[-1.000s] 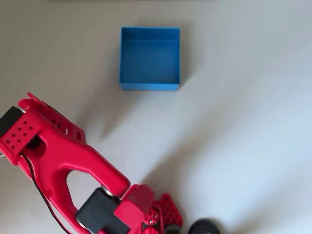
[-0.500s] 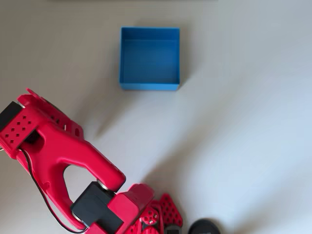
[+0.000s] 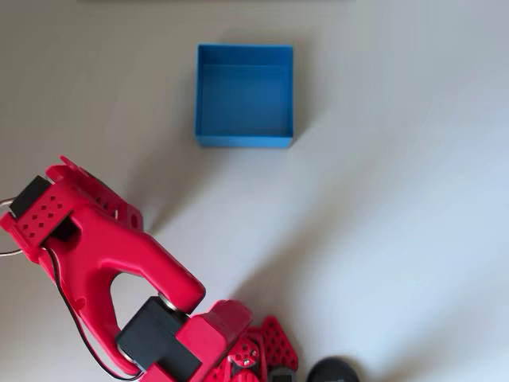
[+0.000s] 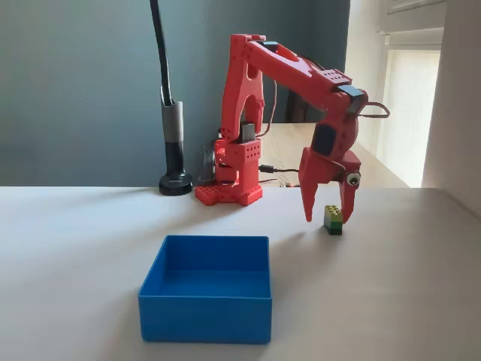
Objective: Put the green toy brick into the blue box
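The green toy brick (image 4: 333, 219) stands on the table, right of and behind the blue box (image 4: 206, 319) in the fixed view. My red gripper (image 4: 328, 216) points down over the brick, open, with its fingertips on either side of it. The right fingertip (image 4: 348, 214) is close against the brick; the left one stands a gap away. In the overhead view the blue box (image 3: 244, 141) lies at the top centre with nothing inside, and the arm's wrist (image 3: 71, 219) at the left covers the brick.
A black lamp foot (image 4: 175, 183) with its pole stands beside the arm's red base (image 4: 229, 192) at the back of the table. The same lamp foot (image 3: 334, 371) sits at the bottom edge of the overhead view. Bare table lies between brick and box.
In the overhead view the wrist has shifted slightly to the right and down the picture. The blue box has not moved.
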You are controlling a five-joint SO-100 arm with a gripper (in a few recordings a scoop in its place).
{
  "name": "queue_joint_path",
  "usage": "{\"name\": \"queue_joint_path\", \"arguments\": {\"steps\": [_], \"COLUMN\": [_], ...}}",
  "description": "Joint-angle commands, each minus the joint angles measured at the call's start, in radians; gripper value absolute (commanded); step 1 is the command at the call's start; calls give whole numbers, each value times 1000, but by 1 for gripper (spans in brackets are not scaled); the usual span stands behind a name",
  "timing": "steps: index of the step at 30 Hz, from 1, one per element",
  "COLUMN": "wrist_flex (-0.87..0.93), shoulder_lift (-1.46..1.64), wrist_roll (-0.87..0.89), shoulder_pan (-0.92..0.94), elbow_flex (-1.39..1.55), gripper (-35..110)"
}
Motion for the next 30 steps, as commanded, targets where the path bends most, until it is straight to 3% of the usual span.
{"name": "queue_joint_path", "arguments": {"steps": [1,4,13,22,30], "wrist_flex": [-18,-35,-23,201,219], "shoulder_lift": [23,23,23,25,38], "wrist_roll": [-2,11,94,262,307], "shoulder_pan": [-17,-20,-26,-103,-71], "elbow_flex": [15,18,-69,-445,-526], "gripper": [6,0,0,0,0]}}
